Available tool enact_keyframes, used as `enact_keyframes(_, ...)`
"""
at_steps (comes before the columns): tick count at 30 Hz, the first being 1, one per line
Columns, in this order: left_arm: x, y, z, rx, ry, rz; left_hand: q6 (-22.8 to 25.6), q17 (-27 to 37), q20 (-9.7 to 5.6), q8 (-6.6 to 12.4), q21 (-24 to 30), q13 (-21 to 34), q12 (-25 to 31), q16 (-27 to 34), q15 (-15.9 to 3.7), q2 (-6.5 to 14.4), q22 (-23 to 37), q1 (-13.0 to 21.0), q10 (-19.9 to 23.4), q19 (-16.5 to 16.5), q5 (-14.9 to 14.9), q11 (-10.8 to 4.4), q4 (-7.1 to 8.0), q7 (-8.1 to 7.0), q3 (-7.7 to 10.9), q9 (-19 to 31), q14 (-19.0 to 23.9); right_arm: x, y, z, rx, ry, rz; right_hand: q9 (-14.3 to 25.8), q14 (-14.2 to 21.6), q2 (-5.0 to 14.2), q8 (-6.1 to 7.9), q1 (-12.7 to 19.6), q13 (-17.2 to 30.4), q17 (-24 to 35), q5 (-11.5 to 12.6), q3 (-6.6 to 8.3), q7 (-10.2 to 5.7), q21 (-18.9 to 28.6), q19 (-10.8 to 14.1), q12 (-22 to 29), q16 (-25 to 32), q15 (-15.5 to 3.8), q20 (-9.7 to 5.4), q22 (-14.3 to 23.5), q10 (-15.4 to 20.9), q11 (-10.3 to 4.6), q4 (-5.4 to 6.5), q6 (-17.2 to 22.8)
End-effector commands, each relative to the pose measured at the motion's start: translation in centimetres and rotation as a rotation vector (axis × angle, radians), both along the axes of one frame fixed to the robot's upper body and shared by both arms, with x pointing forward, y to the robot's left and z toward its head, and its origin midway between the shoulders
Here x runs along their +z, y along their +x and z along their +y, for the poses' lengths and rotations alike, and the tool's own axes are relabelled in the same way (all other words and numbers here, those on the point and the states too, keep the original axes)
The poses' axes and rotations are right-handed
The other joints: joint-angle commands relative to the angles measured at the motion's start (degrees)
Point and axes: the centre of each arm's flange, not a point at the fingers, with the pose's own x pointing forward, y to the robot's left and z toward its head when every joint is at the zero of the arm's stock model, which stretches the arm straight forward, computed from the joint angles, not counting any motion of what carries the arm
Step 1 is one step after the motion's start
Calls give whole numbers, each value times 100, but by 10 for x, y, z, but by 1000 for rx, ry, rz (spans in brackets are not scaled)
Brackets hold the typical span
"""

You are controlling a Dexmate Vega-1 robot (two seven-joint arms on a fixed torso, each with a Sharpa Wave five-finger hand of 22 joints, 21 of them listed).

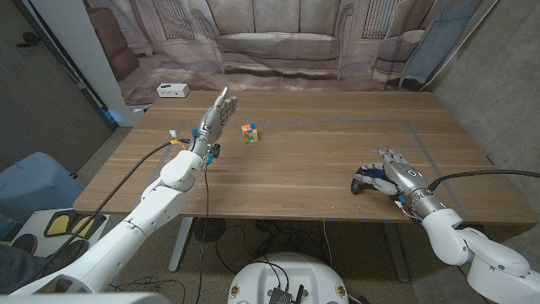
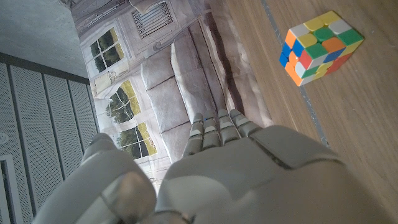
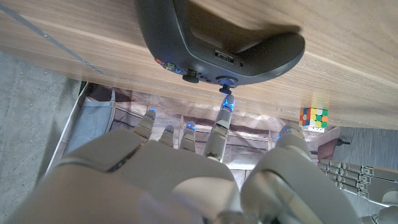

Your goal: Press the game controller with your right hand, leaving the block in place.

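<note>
**Right hand over controller, press in progress**

The game controller (image 1: pixel 368 180) lies near the desk (image 1: pixel 321 143) front-right edge. The right hand (image 1: pixel 396 179) covers it, fingers (image 3: pixel 221 127) spread, one fingertip touching a stick. The left hand (image 1: pixel 217 114) is raised, released, beside the Rubik's cube (image 1: pixel 248 133), untouched.

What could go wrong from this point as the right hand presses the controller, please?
The right hand is over the game controller, which lies near the table edge; an off-centre push might slide or tip it. The raised left hand stands close beside the colourful cube, so a stray movement could nudge it.
</note>
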Motion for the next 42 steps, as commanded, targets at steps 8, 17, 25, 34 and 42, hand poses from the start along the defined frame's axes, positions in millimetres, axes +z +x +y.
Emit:
enact_keyframes(8,0,-1,1,0,3,-1,65,32,43,-5,21,5,-10,-4,-7,87,23,7,65,-37,-5,-21,-24,-17,21,10,-2,-3,2,-1,2,16,3,10,33,2,17,27,8,34,2,49,18,40,83,16,20,-22,16,28,91,15,-8,89)
enact_keyframes(17,-2,-1,3,2,0,3,67,32,44,-6,23,5,-13,-3,-6,90,23,7,60,-36,-5,-21,-29,-21,19,10,0,-6,4,-3,0,38,16,10,60,-10,4,31,8,35,6,48,56,51,140,16,22,-26,13,26,105,22,-14,99)
enact_keyframes(25,-1,1,3,2,1,5,67,32,42,-7,25,5,-14,-4,-9,91,24,4,58,-36,-6,-32,-34,-28,15,10,-4,-11,4,-7,-7,59,24,9,94,-22,8,35,7,37,10,49,95,59,201,29,25,-49,16,25,154,12,-18,158)
enact_keyframes(34,0,1,2,0,5,5,67,32,48,-8,24,5,-16,-4,-7,94,24,3,54,-41,-6,-26,-37,-29,14,10,-2,-17,3,-10,-11,77,30,9,136,-36,17,36,6,39,13,47,102,68,261,43,31,-50,13,24,207,11,-21,228)
enact_keyframes(42,-1,-2,0,3,3,4,72,32,48,-7,25,5,-14,-3,-13,97,24,2,60,-43,-7,-25,-42,-27,11,10,-3,-20,3,-12,-7,84,33,8,150,-48,10,36,6,40,16,45,111,72,303,44,28,-47,2,23,225,12,-23,251)
